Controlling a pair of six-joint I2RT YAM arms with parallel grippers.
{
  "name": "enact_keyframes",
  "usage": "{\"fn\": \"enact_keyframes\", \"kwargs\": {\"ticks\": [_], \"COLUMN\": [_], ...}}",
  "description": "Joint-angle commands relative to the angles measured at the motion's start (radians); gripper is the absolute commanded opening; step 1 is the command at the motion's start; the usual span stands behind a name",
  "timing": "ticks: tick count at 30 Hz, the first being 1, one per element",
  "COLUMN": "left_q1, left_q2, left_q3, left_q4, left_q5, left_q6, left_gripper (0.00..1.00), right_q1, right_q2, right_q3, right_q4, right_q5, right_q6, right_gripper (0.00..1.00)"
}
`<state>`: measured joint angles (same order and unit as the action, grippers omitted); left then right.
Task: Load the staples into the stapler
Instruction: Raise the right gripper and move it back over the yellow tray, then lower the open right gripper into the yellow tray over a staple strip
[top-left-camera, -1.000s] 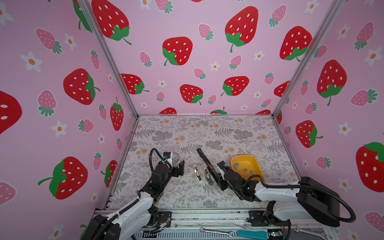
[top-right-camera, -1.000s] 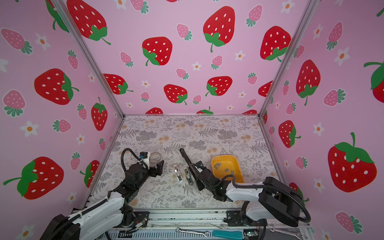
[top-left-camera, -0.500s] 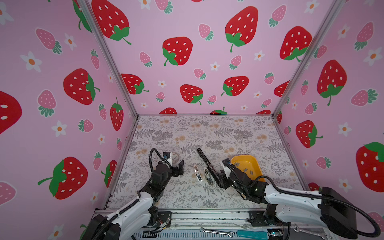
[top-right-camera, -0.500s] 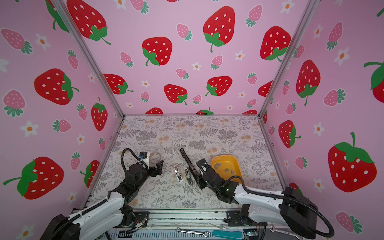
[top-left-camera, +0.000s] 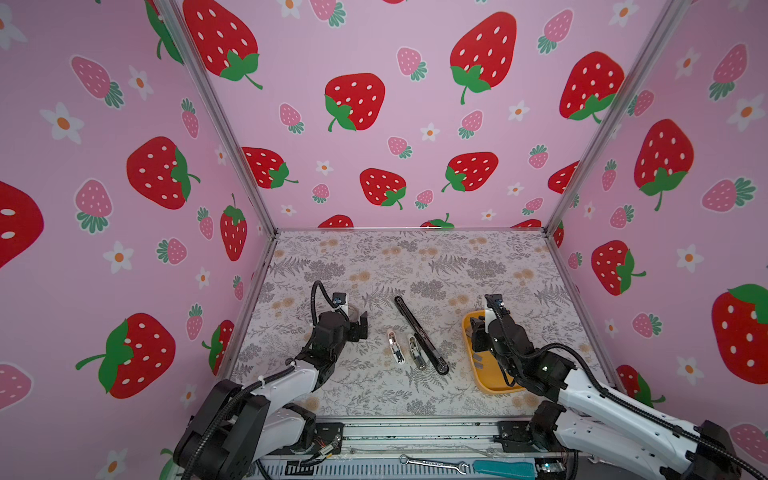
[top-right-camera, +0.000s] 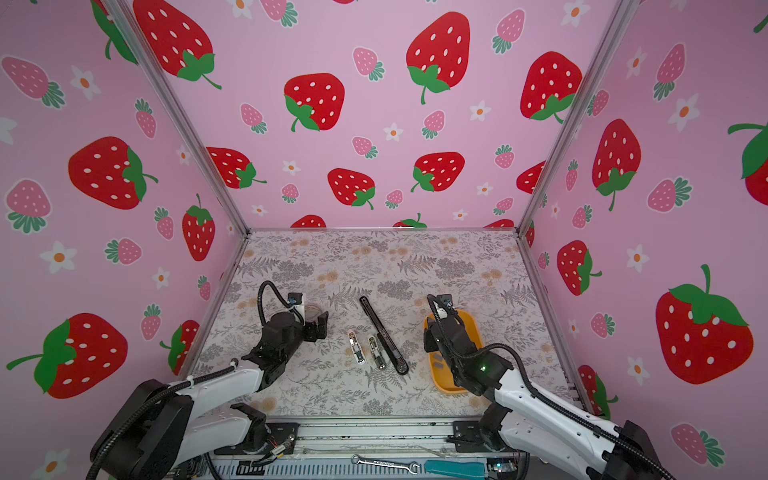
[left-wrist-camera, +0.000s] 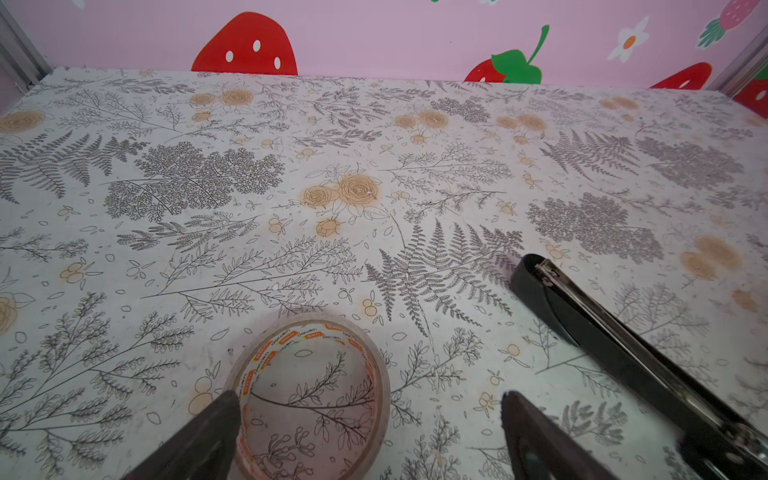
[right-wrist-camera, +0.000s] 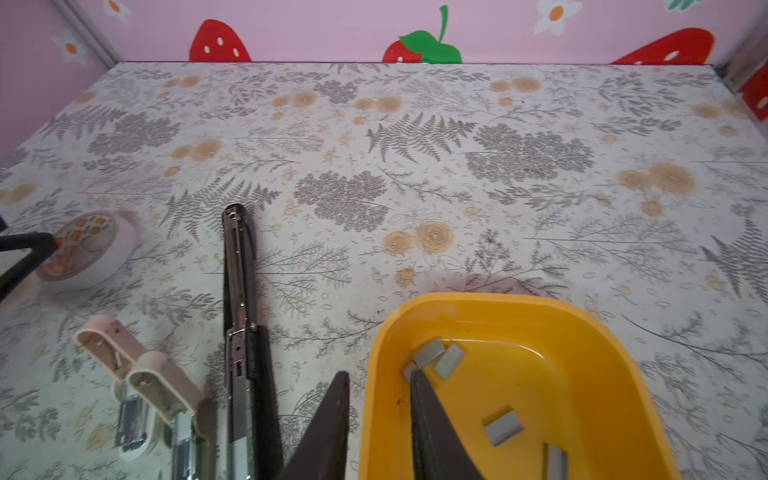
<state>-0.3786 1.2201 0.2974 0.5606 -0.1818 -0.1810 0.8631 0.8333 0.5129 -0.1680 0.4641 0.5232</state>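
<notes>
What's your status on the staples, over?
Left gripper open by tape. Right gripper narrowly open, straddling tray rim, empty. Staples loose in tray; black stapler lies open. Small staplers beside it, not blocking.

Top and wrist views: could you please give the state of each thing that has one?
black stapler: opened out flat, magazine exposed
staples: loose strips in yellow tray
small pink staplers: seemingly open, on table
tape roll: lying flat
left claw: wide open, empty
right claw: narrowly open, astride tray wall
</notes>
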Motion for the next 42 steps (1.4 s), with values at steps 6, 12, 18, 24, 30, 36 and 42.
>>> {"fn": "enact_keyframes", "kwargs": {"ticks": [6, 12, 18, 24, 30, 36, 42], "left_q1": [0.047, 0.051, 0.049, 0.043, 0.035, 0.031, 0.027], "left_q2": [-0.021, -0.022, -0.021, 0.021, 0.04, 0.041, 0.043], "left_q3": [-0.001, -0.03, -0.044, -0.018, -0.001, 0.0, 0.002], "left_q4": [0.096, 0.156, 0.184, 0.195, 0.186, 0.186, 0.186], "left_q5": [-0.051, -0.086, -0.111, -0.125, -0.13, -0.124, -0.128], "left_q6": [-0.067, -0.083, -0.09, -0.074, -0.061, -0.054, -0.052], "left_gripper": [0.99, 0.99, 0.99, 0.99, 0.99, 0.99, 0.99], "right_q1": [-0.172, -0.216, -0.255, -0.287, -0.291, -0.291, -0.291], "right_q2": [0.085, 0.167, 0.198, 0.308, 0.443, 0.536, 0.581], "right_q3": [-0.02, -0.027, -0.082, -0.017, 0.04, 0.06, 0.063], "right_q4": [-0.083, -0.116, 0.035, 0.061, 0.084, 0.102, 0.115], "right_q5": [-0.09, -0.12, -0.208, -0.225, -0.25, -0.271, -0.299], "right_q6": [0.11, 0.236, 0.267, 0.226, 0.2, 0.206, 0.205], "right_gripper": [0.21, 0.19, 0.21, 0.21, 0.21, 0.21, 0.22]}}
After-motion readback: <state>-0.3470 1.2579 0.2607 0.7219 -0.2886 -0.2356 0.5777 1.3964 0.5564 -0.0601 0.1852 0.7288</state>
